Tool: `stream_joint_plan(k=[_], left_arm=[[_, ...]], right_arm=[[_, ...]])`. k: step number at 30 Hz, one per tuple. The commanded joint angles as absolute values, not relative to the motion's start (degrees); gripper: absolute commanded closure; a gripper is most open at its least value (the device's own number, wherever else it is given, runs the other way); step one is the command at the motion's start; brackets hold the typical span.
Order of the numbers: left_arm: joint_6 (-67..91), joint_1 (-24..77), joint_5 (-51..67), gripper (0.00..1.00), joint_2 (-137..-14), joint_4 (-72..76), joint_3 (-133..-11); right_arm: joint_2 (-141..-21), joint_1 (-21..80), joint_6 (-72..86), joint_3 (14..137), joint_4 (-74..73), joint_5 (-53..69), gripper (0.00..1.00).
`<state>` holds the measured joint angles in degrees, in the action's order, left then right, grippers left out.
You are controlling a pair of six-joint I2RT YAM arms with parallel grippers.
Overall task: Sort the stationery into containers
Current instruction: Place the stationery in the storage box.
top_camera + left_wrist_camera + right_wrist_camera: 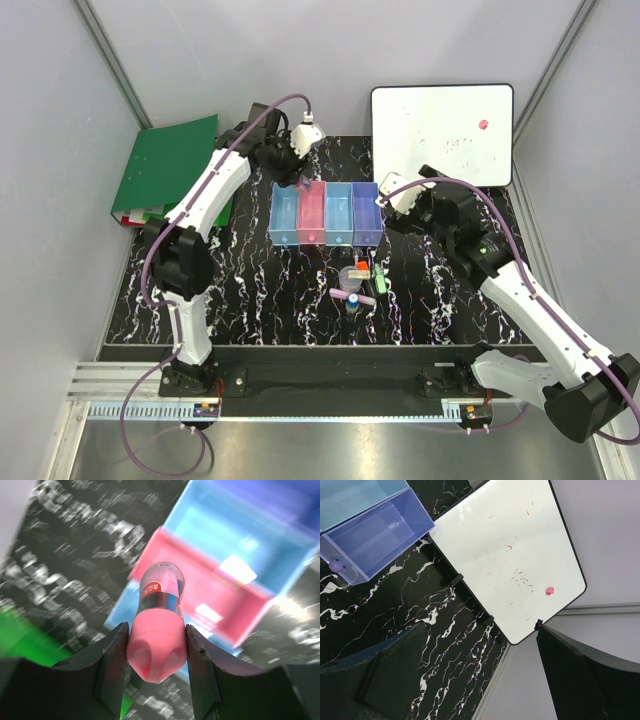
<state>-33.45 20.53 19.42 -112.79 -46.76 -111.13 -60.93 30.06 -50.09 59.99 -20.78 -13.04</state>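
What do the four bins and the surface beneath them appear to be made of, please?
The bins look like glossy, translucent plastic: the violet-blue one shows the dark surface faintly through its walls. The tabletop looks like black marble with white veins, though it may only be a printed laminate or mat.

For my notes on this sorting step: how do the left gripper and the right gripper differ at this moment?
The left gripper is shut on a small pink-capped bottle; the right gripper stands wide open and holds nothing. The left gripper is by the pink bin; the right gripper is beside the violet-blue bin, near the whiteboard. Both have dark fingers.
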Motion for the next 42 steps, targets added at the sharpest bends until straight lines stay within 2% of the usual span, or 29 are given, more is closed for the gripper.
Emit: stream_joint_plan(k=[1,7,18,29,30,32,37,40,42], left_arm=[[-46.48,21.53,3.18,1.00,-111.18,-47.02,-116.97],[-52.38,22.50,-3.60,1.00,-113.64,-47.20,-117.60],[-53.79,23.91,-0.35,1.00,-109.69,-47.37,-104.25],[-54.75,23.82,3.42,1.00,-115.66,-47.37,-106.78],[-55.19,23.82,3.69,0.95,-116.10,-47.29,-107.66],[-56.33,23.82,3.96,0.91,-117.68,-47.37,-108.71],[-58.62,23.91,3.26,0.85,-120.05,-47.37,-109.95],[-58.89,23.91,2.81,0.76,-120.67,-47.37,-110.39],[-58.80,23.91,2.73,0.66,-120.67,-47.37,-110.57]], right_arm=[[-59.15,30.50,-49.22,60.47,-17.93,-15.12,0.00],[-59.06,30.50,-49.57,60.47,-17.84,-15.21,0.00],[-58.71,30.50,-50.18,59.85,-17.31,-15.38,0.00],[-59.41,30.41,-49.83,59.94,-17.14,-14.94,0.00],[-59.41,30.50,-49.83,60.03,-17.23,-14.94,0.00],[-59.33,30.59,-50.10,60.12,-17.23,-15.12,0.00],[-59.41,30.50,-49.57,60.21,-17.40,-14.94,0.00],[-59.33,30.50,-49.31,60.03,-17.58,-14.85,0.00],[-59.33,30.50,-49.39,59.94,-17.67,-14.85,0.00]])
